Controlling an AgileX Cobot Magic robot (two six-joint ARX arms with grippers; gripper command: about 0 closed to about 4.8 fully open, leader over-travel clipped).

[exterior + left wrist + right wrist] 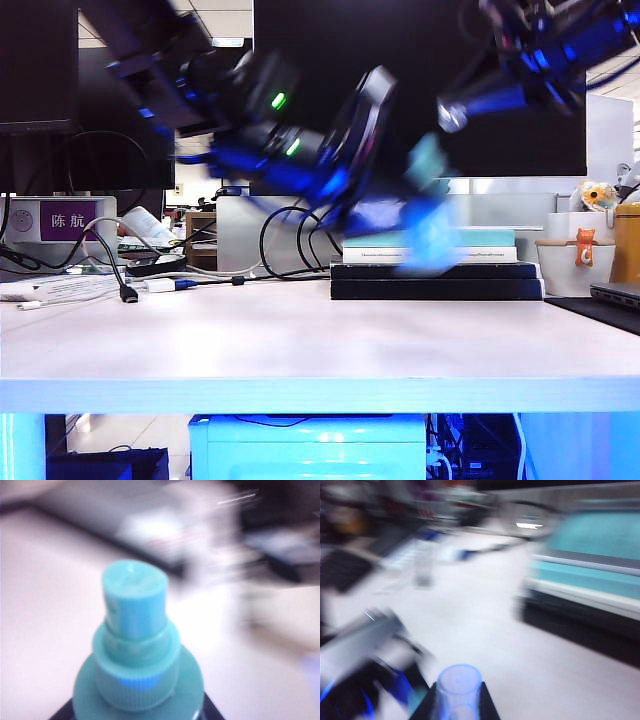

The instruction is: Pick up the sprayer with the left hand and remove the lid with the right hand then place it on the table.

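My left gripper (137, 716) is shut on the teal sprayer (134, 630), and only its dark fingers (212, 711) show beside the bottle. The pump nozzle stands bare, with no cap on it. In the exterior view the left arm (290, 130) reaches in from the upper left and the sprayer (428, 162) is a teal blur above the table (300, 340). My right gripper (458, 707) is shut on the clear lid (458, 687), pinched between two black fingers (487, 709), off the sprayer. In the exterior view the right gripper (455, 112) hangs at the upper right, above the sprayer. The arms are motion-blurred there.
A stack of books (430, 275) with a teal-covered one (600, 545) on top lies on the table behind the arms. Cables and a plug (130, 285) lie at the left. A white cup with an orange figure (575, 262) and a dark laptop edge (612, 296) sit at the right.
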